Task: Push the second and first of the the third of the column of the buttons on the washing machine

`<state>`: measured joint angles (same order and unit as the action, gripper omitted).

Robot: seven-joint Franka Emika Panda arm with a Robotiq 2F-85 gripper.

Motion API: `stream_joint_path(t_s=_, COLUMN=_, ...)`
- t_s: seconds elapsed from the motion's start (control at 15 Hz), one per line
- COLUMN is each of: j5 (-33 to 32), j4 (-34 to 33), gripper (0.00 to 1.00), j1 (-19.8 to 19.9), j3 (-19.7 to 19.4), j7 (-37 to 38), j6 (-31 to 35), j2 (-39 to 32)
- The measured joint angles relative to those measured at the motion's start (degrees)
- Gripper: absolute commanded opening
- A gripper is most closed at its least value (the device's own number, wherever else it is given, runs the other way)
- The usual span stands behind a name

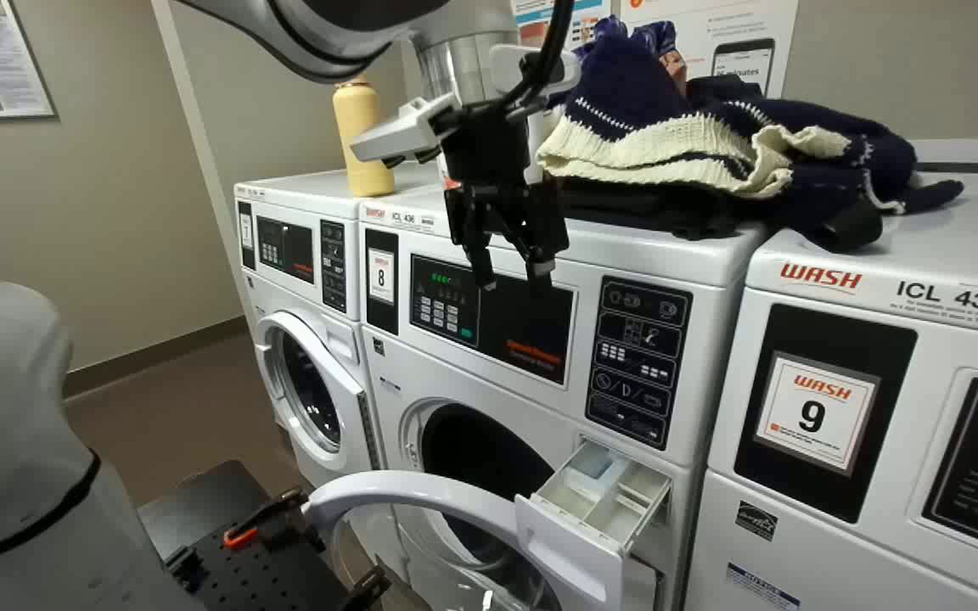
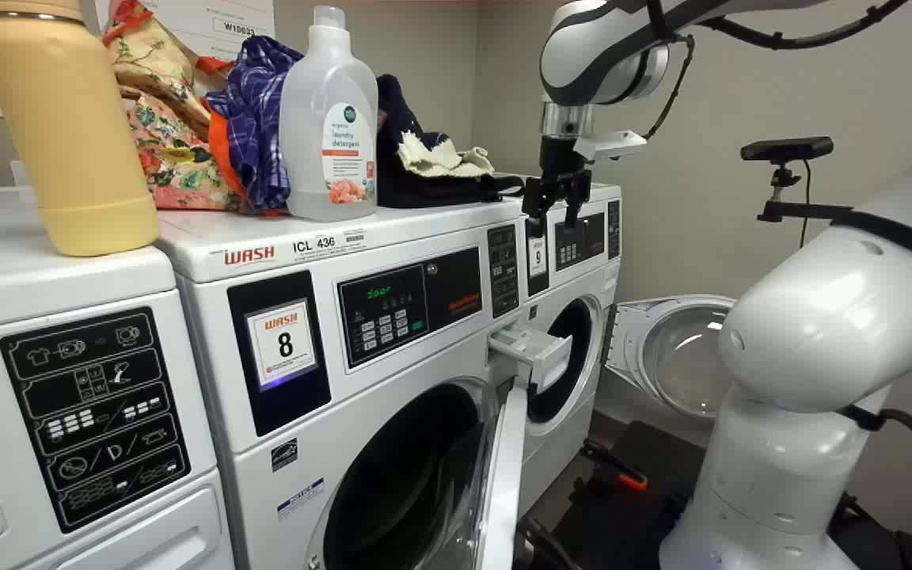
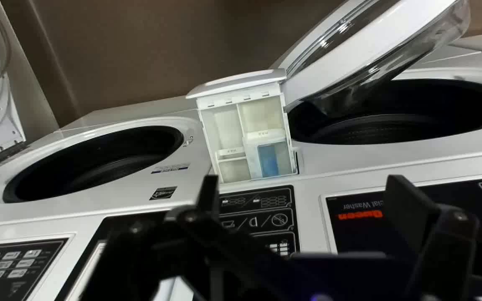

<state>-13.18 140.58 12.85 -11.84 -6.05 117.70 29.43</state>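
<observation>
At the upper center of an exterior view, the gripper (image 1: 514, 276) hung pointing down, jaws spread wide around an empty gap. The arm (image 1: 472, 21) extended along the top edge, wrist (image 1: 459, 72) directed downward. The buttons (image 1: 439, 313) lay just left of center, on the control strip (image 1: 510, 314) of the washing machine (image 1: 557, 416), apart from the fingertips (image 1: 542, 268).

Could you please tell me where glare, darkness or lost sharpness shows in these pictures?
In the wrist view, much of the gripper reads as near-black, and bright glints mark the open door at the upper right; in both exterior views, the buttons are too soft to read; in an exterior view, highlights sit on the far open door.
</observation>
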Motion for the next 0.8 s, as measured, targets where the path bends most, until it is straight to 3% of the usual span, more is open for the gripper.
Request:
stream_joint_path(t_s=0.33, j5=0.9, j4=0.2, gripper=1.00, j1=-0.1, j3=0.1, j7=0.9, j6=0.0, j2=0.0)
stream_joint_path(t_s=0.8, j5=16.6, j4=6.6, gripper=1.00, j1=-1.5, j3=1.3, j7=13.4, j6=3.2, j2=0.0)
